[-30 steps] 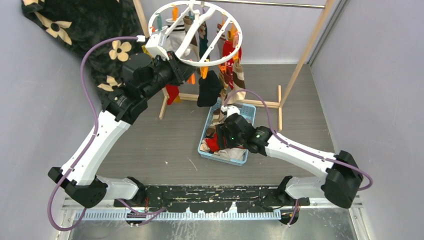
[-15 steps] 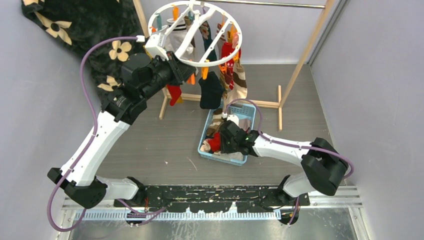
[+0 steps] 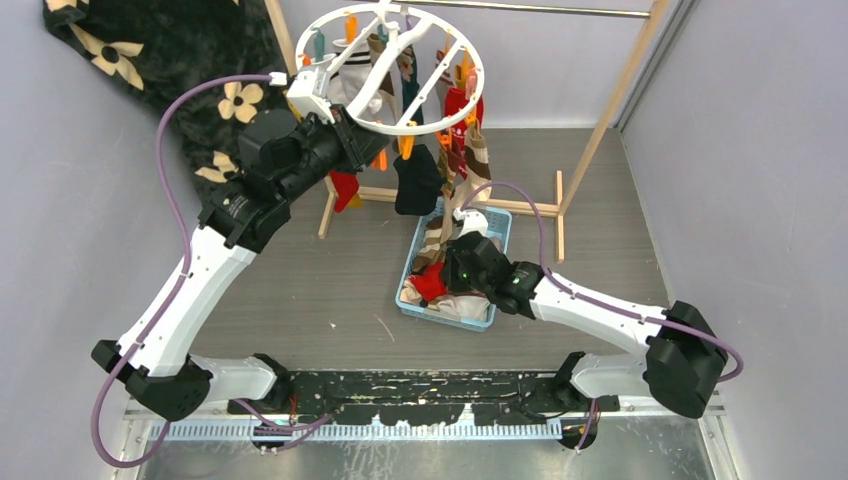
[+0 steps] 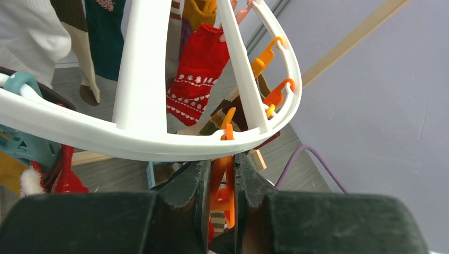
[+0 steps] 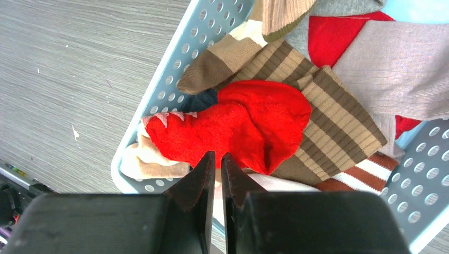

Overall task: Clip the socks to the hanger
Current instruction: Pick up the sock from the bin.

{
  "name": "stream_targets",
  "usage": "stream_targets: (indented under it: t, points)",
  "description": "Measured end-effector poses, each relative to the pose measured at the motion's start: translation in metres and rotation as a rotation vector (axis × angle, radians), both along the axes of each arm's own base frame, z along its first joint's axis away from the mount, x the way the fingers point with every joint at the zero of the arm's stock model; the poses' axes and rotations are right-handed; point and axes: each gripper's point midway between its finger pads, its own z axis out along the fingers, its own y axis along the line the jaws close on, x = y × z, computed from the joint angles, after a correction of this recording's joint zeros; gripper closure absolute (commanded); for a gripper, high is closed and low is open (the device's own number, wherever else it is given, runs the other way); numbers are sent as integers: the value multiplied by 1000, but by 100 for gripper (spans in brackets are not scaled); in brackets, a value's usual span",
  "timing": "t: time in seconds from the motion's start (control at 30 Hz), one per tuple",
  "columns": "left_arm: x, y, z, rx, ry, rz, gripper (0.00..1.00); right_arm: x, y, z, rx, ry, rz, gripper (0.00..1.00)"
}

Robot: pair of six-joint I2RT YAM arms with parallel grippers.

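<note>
The white ring hanger [image 3: 400, 128] hangs at the back with several socks clipped to it, among them a black sock [image 3: 415, 180] and a red patterned sock [image 4: 198, 74]. My left gripper [image 4: 222, 164] sits just under the ring [image 4: 132, 143], shut on an orange clip [image 4: 229, 174]. My right gripper [image 5: 217, 156] is down in the light blue basket [image 5: 180, 74], its jaws closed to a thin slit on the near edge of a plain red sock [image 5: 243, 127]. That red sock [image 3: 428, 285] lies on brown-and-cream striped socks [image 5: 328, 116].
The basket [image 3: 470, 322] stands on the grey floor below the hanger, full of loose socks. A wooden-framed rack [image 3: 600, 130] carries the hanger. A black blanket with tan flowers [image 3: 150, 50] drapes at the back left. Grey walls close both sides.
My right gripper's jaws have closed from wide apart onto the red sock's edge, after the arm dipped lower into the basket and came back. The left gripper has kept its grip on the clip.
</note>
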Motion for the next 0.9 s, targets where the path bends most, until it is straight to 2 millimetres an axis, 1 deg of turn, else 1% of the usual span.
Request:
stream_targets:
  t: [0.03,0.07,0.13,0.17,0.27,0.37,0.43,0.5,0.57,0.63,0.7,0.77,0.87,0.9]
  points:
    - [0,0,0,0,-1,0,87,1,0,2,5,-5,0,82]
    - [-1,1,1,0,-3,0,87,1,1,2,6,-7,0,75]
    - [-2,2,1,1,-5,-1,87,0,2,2,10,-3,3,52]
    - [-3,2,1,0,-6,-1,87,0,3,2,15,0,7,45]
    - [-3,2,2,-1,-8,-2,87,-2,5,0,27,14,8,40]
    - [-4,3,2,-2,-9,-2,87,-2,10,-7,36,41,4,40]
    - [-4,3,1,-1,-9,-2,87,-3,14,-16,40,71,2,44]
    - [-4,3,1,-1,-10,-2,87,-3,18,-27,36,102,-1,52]
    - [-4,2,1,-2,-10,-3,87,-4,20,-39,28,132,-7,67]
    - [-4,3,1,-1,-11,-3,87,-4,22,-46,30,148,-13,79]
    - [-4,3,2,1,-13,-3,87,-4,23,-46,36,149,-18,88]
    - [-3,3,2,3,-15,-3,87,-2,23,-41,44,131,-18,97]
    - [-3,3,2,10,-20,-4,87,1,21,-24,61,84,-14,99]
    - [-3,3,2,11,-21,-4,87,2,20,-14,69,63,-12,99]
